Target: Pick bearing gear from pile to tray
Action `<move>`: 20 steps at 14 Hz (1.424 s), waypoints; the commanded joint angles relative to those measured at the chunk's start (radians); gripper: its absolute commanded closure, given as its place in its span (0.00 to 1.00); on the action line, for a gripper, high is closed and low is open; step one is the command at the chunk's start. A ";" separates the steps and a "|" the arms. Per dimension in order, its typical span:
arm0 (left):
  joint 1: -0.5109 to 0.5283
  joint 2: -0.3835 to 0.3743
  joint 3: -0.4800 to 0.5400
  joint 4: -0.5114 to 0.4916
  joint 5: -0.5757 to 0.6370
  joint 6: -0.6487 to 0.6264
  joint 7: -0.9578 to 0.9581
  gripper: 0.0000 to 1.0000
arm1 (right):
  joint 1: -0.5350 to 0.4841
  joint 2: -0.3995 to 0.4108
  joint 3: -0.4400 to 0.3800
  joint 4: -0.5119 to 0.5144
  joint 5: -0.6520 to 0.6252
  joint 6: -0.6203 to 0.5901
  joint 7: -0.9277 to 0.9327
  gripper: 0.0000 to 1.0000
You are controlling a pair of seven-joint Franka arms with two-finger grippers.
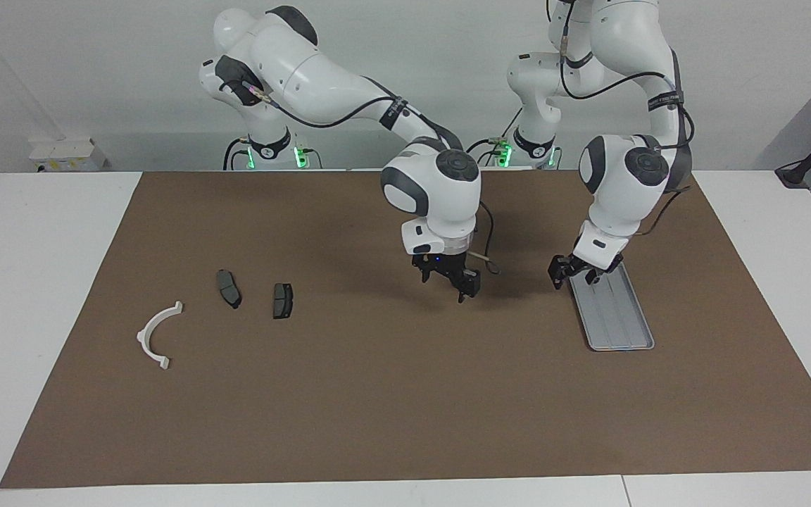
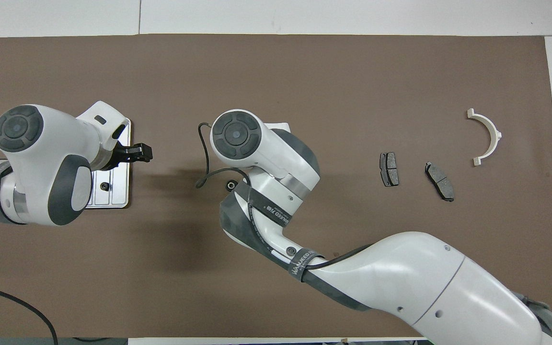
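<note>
Scatter of two dark grey pad-shaped pieces (image 1: 228, 288) and a white curved plastic arc (image 1: 158, 335) lies toward the right arm's end of the desk. One small black round part (image 2: 105, 186) sits in the flat silver metal tray (image 1: 624, 331). Left hand (image 1: 574, 271) hangs over the tray's rim, right hand (image 1: 451, 280) over the brown mat (image 1: 405, 394); both are open and empty.

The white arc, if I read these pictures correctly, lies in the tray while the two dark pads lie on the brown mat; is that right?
Not quite. The white arc lies on the brown mat, not in the tray, beside the two dark pads, which are indeed on the mat. The facing view shows this.
</note>
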 commanded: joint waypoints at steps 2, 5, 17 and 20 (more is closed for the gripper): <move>-0.174 0.050 0.014 0.009 -0.003 0.072 -0.241 0.18 | -0.138 -0.071 0.014 -0.017 0.101 -0.052 -0.272 0.00; -0.321 0.160 0.019 0.090 0.006 0.081 -0.452 0.18 | -0.247 -0.111 0.014 -0.016 0.149 -0.130 -0.516 0.00; -0.374 0.182 0.019 0.048 0.013 0.106 -0.518 0.33 | -0.422 -0.258 -0.072 -0.057 0.183 -0.223 -1.235 0.00; -0.374 0.179 0.019 0.045 0.013 0.091 -0.517 0.84 | -0.362 -0.341 -0.204 -0.104 0.273 -0.220 -1.340 0.00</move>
